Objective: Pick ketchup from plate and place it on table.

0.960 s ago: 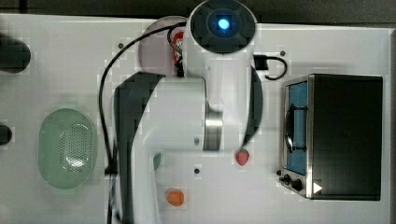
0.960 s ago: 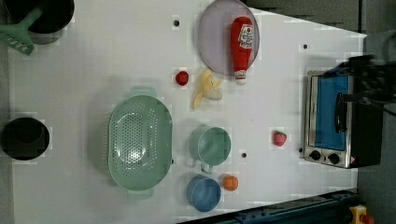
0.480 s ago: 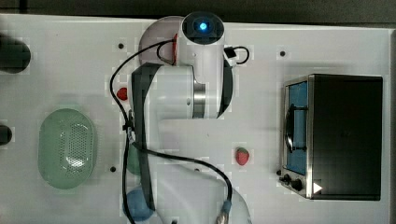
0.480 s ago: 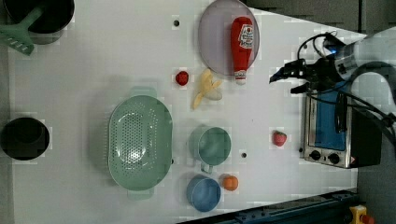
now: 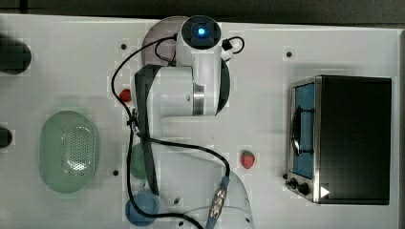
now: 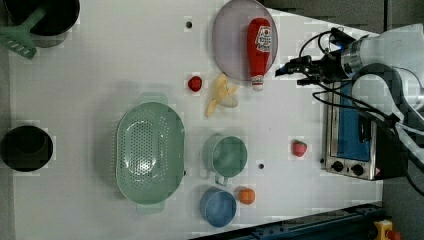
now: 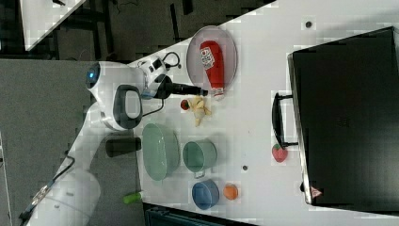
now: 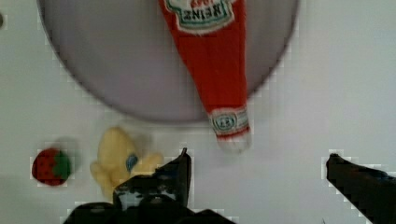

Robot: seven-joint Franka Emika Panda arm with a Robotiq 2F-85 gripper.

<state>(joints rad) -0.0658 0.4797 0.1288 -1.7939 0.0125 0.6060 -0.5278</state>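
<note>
The red ketchup lies on the lilac-grey plate, its pale cap poking past the rim onto the white table. My gripper hovers open just to the left view's right of the bottle, off the plate. In the wrist view the ketchup lies across the plate, and the gripper holds nothing, its dark fingers spread either side of the cap end. In the right view the gripper sits beside the ketchup. In the top view my arm hides most of the plate.
A yellow banana toy and a strawberry lie just off the plate's rim. A green basket, green cup, blue bowl and small orange sit farther off. The toaster oven and another strawberry are nearby.
My arm has swung in over the table, and the gripper has travelled toward the left view's left, closer to the ketchup's cap end. The ketchup and plate have stayed put.
</note>
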